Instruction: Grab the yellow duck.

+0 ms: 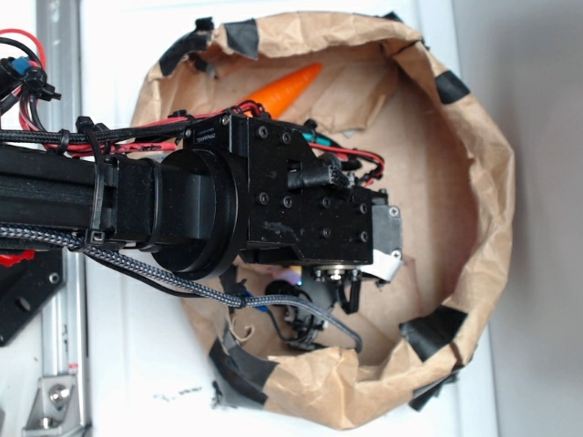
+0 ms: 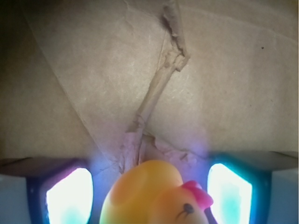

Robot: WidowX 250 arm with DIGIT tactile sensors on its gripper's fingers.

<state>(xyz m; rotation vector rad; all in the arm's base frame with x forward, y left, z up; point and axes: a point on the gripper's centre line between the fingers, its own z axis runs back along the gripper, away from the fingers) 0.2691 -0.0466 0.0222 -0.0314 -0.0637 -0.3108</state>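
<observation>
The yellow duck [image 2: 147, 191] with a red-orange beak fills the bottom middle of the wrist view, lying on crumpled brown paper. My gripper [image 2: 149, 184] is open and stands around it. The left finger [image 2: 70, 196] is a little apart from the duck's body. The right finger [image 2: 229, 193] is close to the beak. In the exterior view the arm's black wrist block [image 1: 291, 196] hangs over the paper bowl and hides the duck. Only dark parts of the gripper [image 1: 314, 305] show below the block.
The brown paper bowl [image 1: 478, 191], patched with black tape, has a raised crumpled rim all round. An orange carrot [image 1: 287, 89] lies at its far side, partly behind the arm. Cables run along the arm. A torn paper ridge [image 2: 161, 79] runs up from the duck.
</observation>
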